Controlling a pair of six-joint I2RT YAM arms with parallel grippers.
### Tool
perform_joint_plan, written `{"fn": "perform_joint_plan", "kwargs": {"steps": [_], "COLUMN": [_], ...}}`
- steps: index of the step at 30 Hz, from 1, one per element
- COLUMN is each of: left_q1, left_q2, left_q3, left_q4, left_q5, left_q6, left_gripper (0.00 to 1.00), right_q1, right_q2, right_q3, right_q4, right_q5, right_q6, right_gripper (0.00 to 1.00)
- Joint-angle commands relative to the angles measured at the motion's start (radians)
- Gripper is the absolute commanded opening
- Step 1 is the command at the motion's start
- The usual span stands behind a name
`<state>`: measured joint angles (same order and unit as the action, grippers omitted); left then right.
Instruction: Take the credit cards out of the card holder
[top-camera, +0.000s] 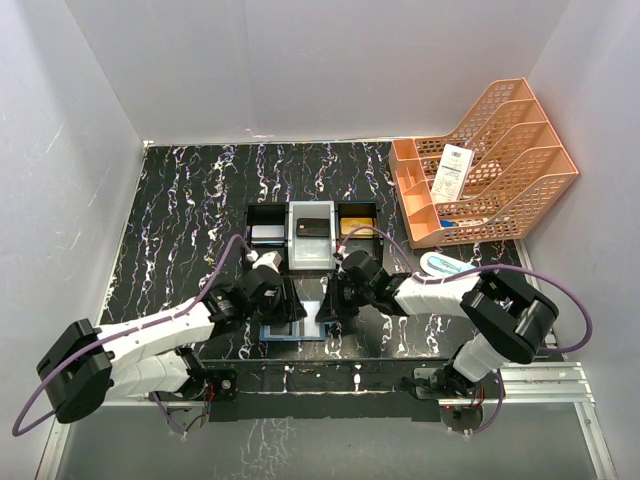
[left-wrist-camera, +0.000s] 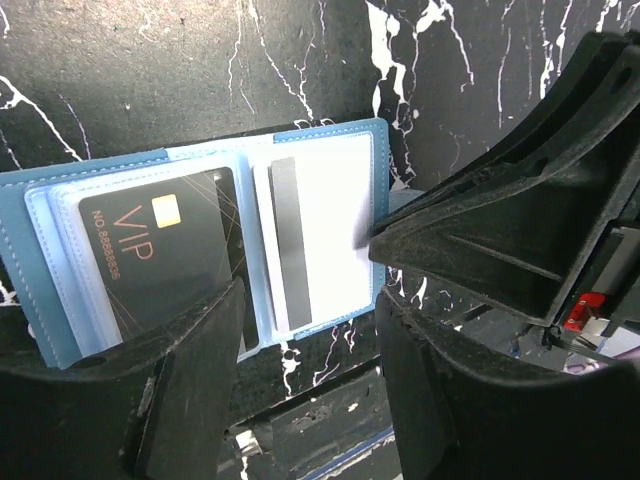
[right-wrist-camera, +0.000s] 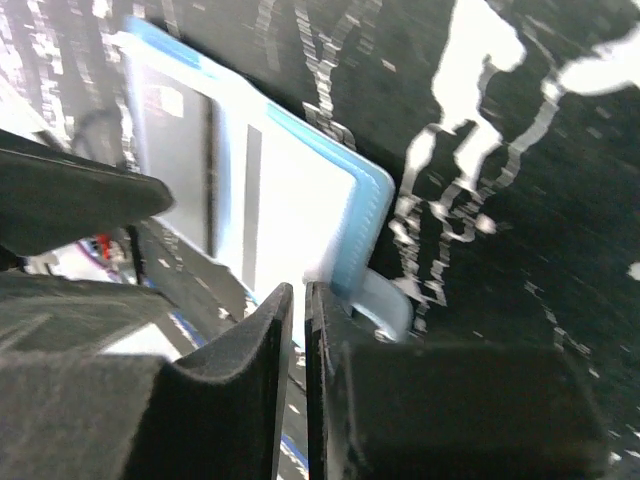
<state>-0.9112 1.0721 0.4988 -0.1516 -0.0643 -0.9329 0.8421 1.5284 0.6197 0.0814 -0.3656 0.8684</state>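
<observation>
The teal-blue card holder (left-wrist-camera: 30, 230) (top-camera: 300, 328) lies open on the table between both grippers. Its left pocket holds a black "VIP" credit card (left-wrist-camera: 150, 260). In its right pocket is a white credit card (left-wrist-camera: 330, 220) with a grey stripe. My left gripper (left-wrist-camera: 305, 340) stands open astride the holder's near edge, its left finger (left-wrist-camera: 190, 380) over the left panel. My right gripper (right-wrist-camera: 300, 290) is shut on the outer edge of the white card (right-wrist-camera: 290, 210), next to the snap tab (right-wrist-camera: 385, 305). Its dark fingers (left-wrist-camera: 480, 240) reach in from the right.
A black-and-white three-compartment tray (top-camera: 290, 262) sits just behind the holder, with a greyish card (top-camera: 265, 233), a black card (top-camera: 313, 227) and a gold card (top-camera: 357, 228) in it. An orange file rack (top-camera: 500, 200) with a barcoded slip (top-camera: 453, 172) stands at the back right. A white-and-blue oval case (top-camera: 443, 265) lies near it.
</observation>
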Motion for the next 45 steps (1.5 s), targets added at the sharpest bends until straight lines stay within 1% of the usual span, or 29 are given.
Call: {"fn": "perform_joint_plan", "kwargs": {"steps": [1,5,11,15,18,20,22,26,29,31,34,36,38,42,45], "left_q1": [-0.001,-0.001,0.0,0.0,0.0,0.0,-0.001,0.0,0.001,0.001,0.011,0.037,0.079,0.217,0.269], "left_q2": [0.043,0.078,0.091,0.05,0.036,0.038,0.028,-0.043,-0.074,-0.085,-0.093,-0.097,-0.107,-0.176,-0.222], "left_q3": [0.001,-0.015,-0.046,-0.107,-0.123,-0.113,-0.081,-0.013,0.056,0.101,0.138,0.135,0.117,0.051,0.017], "left_q4": [0.051,0.07,0.016,0.037,0.043,0.028,-0.009,-0.063,-0.137,-0.19,-0.286,-0.32,-0.337,-0.331,-0.313], "left_q5": [0.025,0.02,-0.017,-0.023,-0.026,-0.033,-0.052,-0.068,-0.092,-0.102,-0.15,-0.152,-0.134,-0.055,0.002], "left_q6": [0.016,-0.002,-0.034,-0.083,-0.09,-0.09,-0.079,-0.029,0.017,0.055,0.077,0.086,0.08,0.082,0.087], "left_gripper": [0.53,0.52,0.5,0.49,0.49,0.47,0.46,0.51,0.51,0.51,0.51,0.51,0.52,0.53,0.54], "right_q1": [0.002,0.001,0.002,0.002,0.002,0.002,0.002,0.002,0.001,0.002,0.006,0.01,0.018,0.065,0.102], "right_q2": [-0.011,0.028,0.046,0.059,0.032,0.007,-0.021,-0.098,-0.141,-0.169,-0.194,-0.18,-0.148,-0.07,-0.012], "right_q3": [-0.061,-0.105,-0.179,-0.177,-0.17,-0.158,-0.127,-0.041,0.015,0.039,0.051,0.072,0.092,0.122,0.157], "right_q4": [0.042,0.115,0.218,0.221,0.218,0.201,0.14,0.034,-0.009,-0.006,0.067,0.076,0.075,0.093,0.096], "right_q5": [0.069,0.058,0.073,0.062,0.057,0.05,0.062,0.088,0.083,0.071,0.01,-0.01,-0.004,0.017,0.046], "right_q6": [-0.003,0.029,0.088,0.085,0.081,0.067,0.043,-0.009,-0.011,-0.011,-0.011,-0.011,-0.007,0.024,0.047], "right_gripper": [0.09,0.08,0.07,0.07,0.08,0.09,0.12,0.19,0.23,0.25,0.32,0.34,0.35,0.36,0.37]}}
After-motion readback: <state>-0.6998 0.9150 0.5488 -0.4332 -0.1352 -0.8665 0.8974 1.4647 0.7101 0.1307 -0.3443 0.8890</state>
